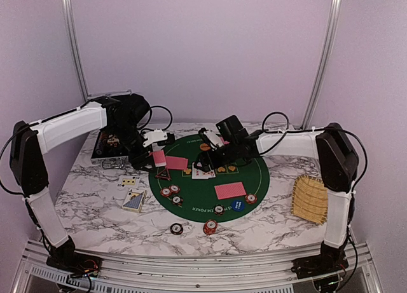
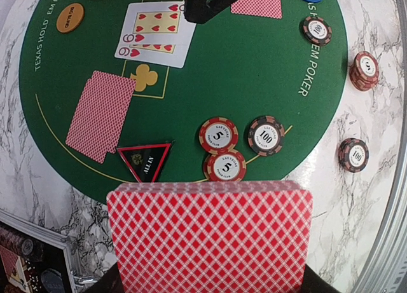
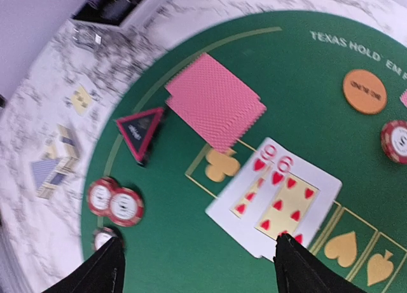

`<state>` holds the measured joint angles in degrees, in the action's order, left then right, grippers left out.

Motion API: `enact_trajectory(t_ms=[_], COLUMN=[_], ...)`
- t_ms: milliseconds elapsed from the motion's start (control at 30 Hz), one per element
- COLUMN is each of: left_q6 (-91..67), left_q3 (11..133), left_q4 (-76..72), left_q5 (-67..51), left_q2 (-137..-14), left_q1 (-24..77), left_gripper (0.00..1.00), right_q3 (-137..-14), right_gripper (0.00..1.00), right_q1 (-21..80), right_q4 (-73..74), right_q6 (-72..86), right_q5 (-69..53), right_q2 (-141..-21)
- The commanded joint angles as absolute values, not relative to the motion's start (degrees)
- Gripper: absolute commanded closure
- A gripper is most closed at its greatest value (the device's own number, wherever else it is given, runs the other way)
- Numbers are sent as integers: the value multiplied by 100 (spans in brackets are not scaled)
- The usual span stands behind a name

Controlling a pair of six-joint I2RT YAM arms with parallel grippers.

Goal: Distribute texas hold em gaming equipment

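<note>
Steadiness helps: left gripper (image 2: 213, 283), pinching the deck (image 2: 210, 232) at the mat (image 2: 254, 70) edge, should hold level for the spread right gripper (image 3: 203, 271).

Both arms were built alike: long white shells over the straight links, with chunky black housings at the joints. The left arm (image 1: 67, 126) and the right arm (image 1: 289, 142) each ended below in a black base (image 1: 70, 258) where a few thin coloured wires showed. Loose black cables (image 1: 277, 114) looped from joint to joint along each arm. The left hand (image 1: 152, 157) had a white block behind its dark parts. The right hand (image 1: 206, 161) looked black throughout, its two fingers (image 3: 102, 271) plain, matte and tapering.
</note>
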<state>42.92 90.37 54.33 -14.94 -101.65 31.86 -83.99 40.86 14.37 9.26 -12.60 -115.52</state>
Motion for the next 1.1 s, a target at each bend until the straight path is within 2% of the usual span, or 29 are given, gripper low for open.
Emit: enact_trajectory(t_ms=[0,133,333,667,1067], left_q6=[4386,4391,4404,4368,4369], left_q3=[9080,9147,9242,9385,9586], left_q4=[5564,5563,5563,5563,5563], left_q5=[-1561,-1525,-1414,-1402,-1376], left_q2=[-10135,-10151,-10202,-10248,-10372], left_q1=[3307,3395,3489,3531,3542], left_gripper=[100,100,100,100,100], right_q3=[-8650,-8531,-8292,-8332,-8400], right_gripper=[20,19,19,20,23], right_q1=[3959,3960,3956,4038,4243], right_q4=[511,-652,-1863,-1862,-2559], right_q6=[2486,3691,4884,5073,5760], right_q5=[-3131,-4189,-4821,-4943,-5201], right_q2=[-11304,-11438,-11639,-11828,-12210])
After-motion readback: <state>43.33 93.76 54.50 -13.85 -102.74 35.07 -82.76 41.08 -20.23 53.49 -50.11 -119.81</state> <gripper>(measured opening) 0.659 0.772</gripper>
